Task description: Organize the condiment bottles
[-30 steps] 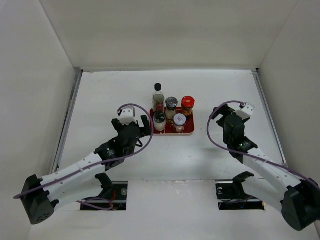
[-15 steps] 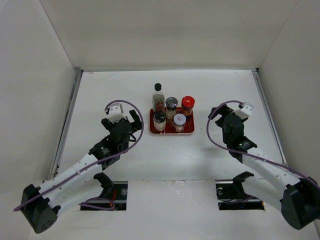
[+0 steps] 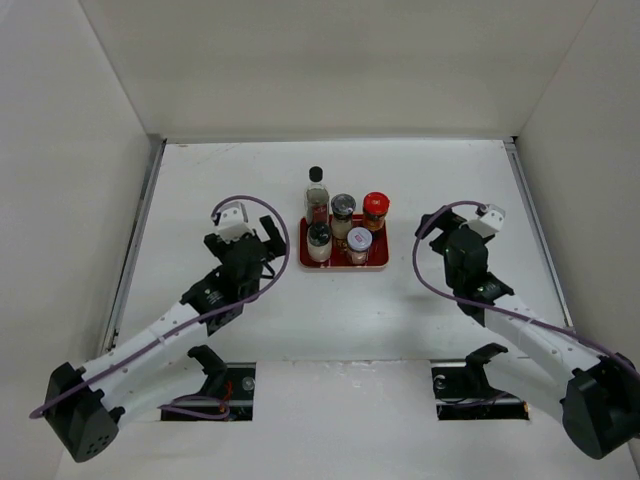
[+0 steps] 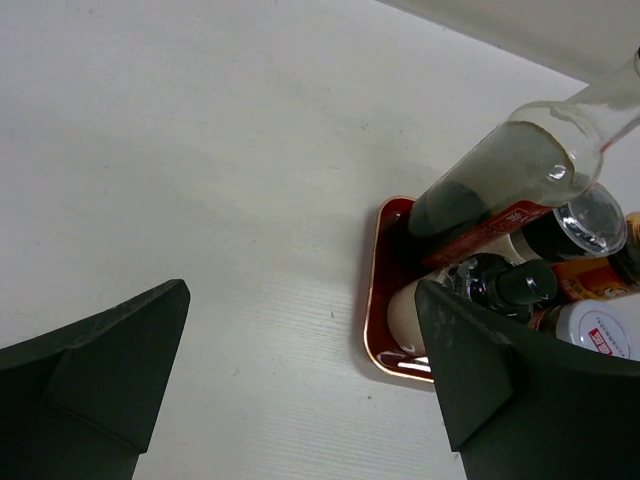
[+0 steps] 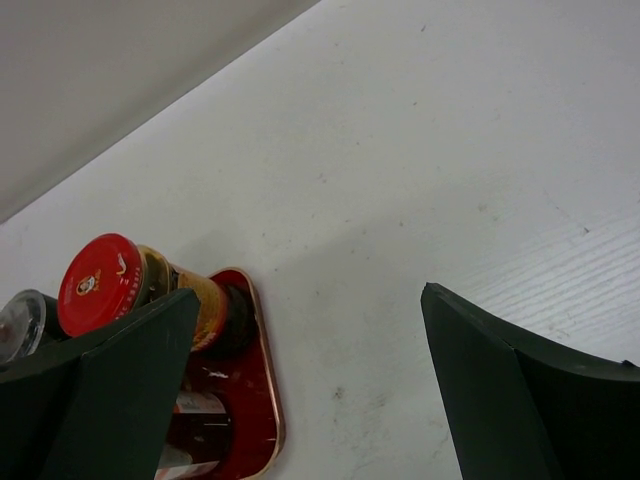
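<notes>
Five condiment bottles (image 3: 343, 230) stand together on the red tray (image 3: 345, 266), just right of the left hand (image 3: 268, 235) and left of the right hand (image 3: 437, 226). Both hands are spread wide, released, over the surface (image 3: 230, 180).

A tray (image 3: 384, 258) sits on the bench (image 3: 220, 180), a little behind its middle. Five bottles stand in the tray in two rows. In the back row, the tall bottle (image 3: 317, 196) is on the left, the back shaker (image 3: 343, 208) is in the middle and the jar (image 3: 376, 207) is on the right. In front of them, the front left shaker (image 3: 319, 240) and the front right shaker (image 3: 359, 241) stand side by side. The left pincer (image 3: 270, 247) is near the tray's left side, not touching it. The right pincer (image 3: 438, 232) is off to the tray's right, also apart.
</notes>
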Robot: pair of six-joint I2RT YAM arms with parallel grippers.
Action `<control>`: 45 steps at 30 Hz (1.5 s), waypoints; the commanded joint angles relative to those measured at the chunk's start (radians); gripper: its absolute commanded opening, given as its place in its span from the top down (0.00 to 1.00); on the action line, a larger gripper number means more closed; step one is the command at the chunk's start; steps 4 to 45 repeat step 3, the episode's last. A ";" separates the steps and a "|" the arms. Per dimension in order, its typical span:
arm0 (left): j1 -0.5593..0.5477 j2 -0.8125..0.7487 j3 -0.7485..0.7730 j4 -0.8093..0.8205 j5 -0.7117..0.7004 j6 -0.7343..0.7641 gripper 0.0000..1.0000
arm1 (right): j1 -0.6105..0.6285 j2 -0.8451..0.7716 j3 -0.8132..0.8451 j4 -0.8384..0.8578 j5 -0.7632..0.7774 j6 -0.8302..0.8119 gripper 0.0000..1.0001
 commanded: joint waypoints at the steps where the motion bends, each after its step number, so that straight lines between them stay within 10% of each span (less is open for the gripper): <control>1: 0.002 0.029 0.075 0.018 -0.011 -0.004 0.00 | 0.007 -0.005 0.018 0.050 -0.014 -0.009 0.00; 45: 0.014 0.053 0.101 -0.009 -0.013 -0.006 0.00 | 0.007 -0.001 0.015 0.050 -0.014 -0.004 0.00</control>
